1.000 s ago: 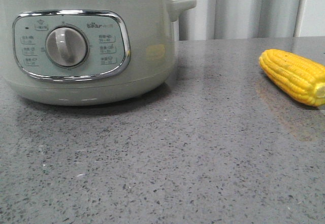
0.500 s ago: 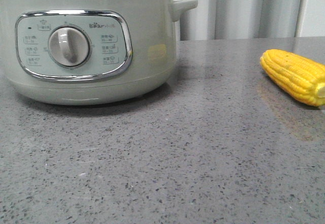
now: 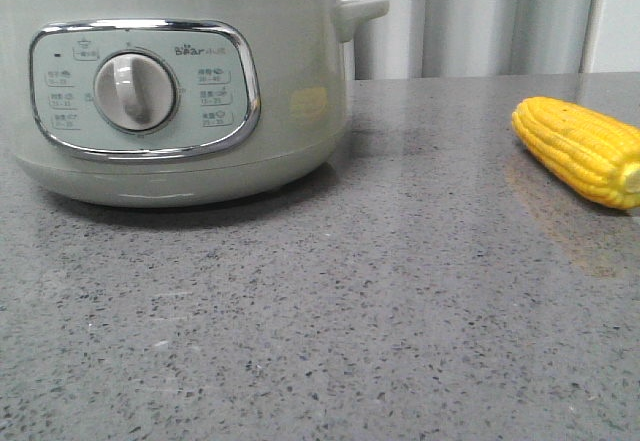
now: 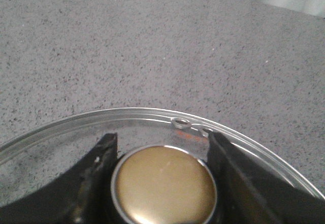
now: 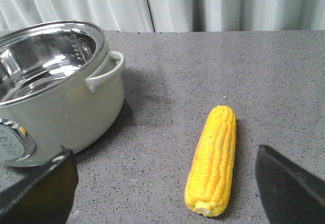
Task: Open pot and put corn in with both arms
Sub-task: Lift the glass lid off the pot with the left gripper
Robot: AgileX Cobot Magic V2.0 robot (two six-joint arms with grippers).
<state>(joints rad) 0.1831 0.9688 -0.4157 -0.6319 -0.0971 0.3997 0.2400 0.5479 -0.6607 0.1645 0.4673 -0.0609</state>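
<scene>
Grey stone counter: left end effector seemingly grips glass lid knob; right end effector wide above corn.

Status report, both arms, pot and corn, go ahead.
Left gripper shut on glass lid's knob. Right gripper open above corn. Pot open. Nothing blocking corn.

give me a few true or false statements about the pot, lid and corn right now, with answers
1. The pot has its lid on. False: it is open, its steel inside showing.
2. The left gripper is shut on the glass lid's knob. True.
3. The corn lies inside the pot. False: it lies on the grey table, apart from the pot.
4. The right gripper is open, with the corn between its fingers' line. True.
</scene>
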